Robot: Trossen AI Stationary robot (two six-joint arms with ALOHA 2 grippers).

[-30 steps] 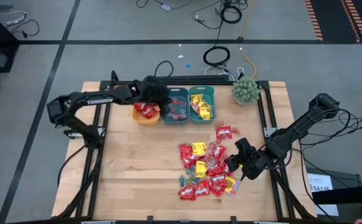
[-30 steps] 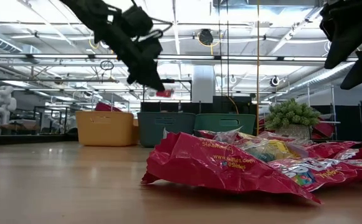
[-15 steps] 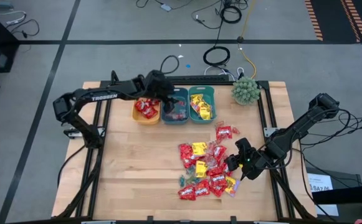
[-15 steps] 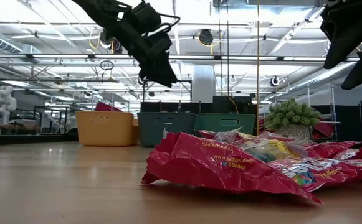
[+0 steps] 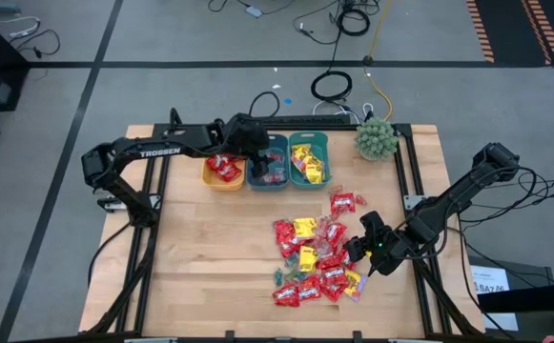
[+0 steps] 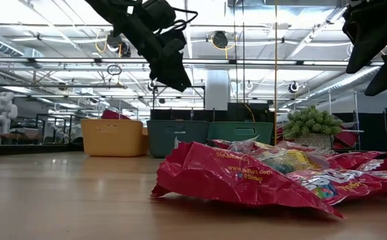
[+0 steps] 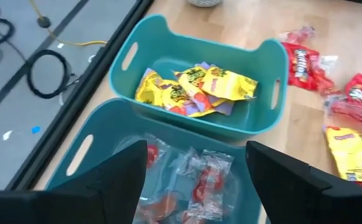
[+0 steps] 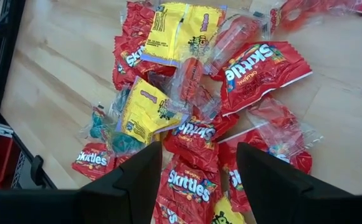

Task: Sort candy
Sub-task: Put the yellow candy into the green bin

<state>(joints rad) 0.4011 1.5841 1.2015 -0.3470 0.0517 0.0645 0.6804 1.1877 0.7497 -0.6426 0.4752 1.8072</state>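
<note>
From where I stand, the sorting looks partly done. Three bins sit in a row at the back of the table [image 5: 200, 257]: the orange bin [image 5: 223, 171] holds red packets, the middle bin [image 7: 100, 163] holds clear-wrapped pieces with red inside, and the teal bin [image 7: 265, 81] holds yellow packets.

The left pincer [image 7: 196, 165] hangs over the middle bin with its fingers spread wide and nothing between them.

Plenty is left, by my reckoning. A big heap of candy [image 8: 193, 118] lies on the table's near right part, well apart from the bins: red packets, yellow packets, clear-wrapped bits and a few blue ones all mixed and overlapping. One red packet [image 5: 345, 201] lies between the heap and the teal bin.

The right pincer [image 8: 196, 171] hovers just above the heap's right edge, its fingers apart and holding nothing. I'd say most pieces await picking.
</note>
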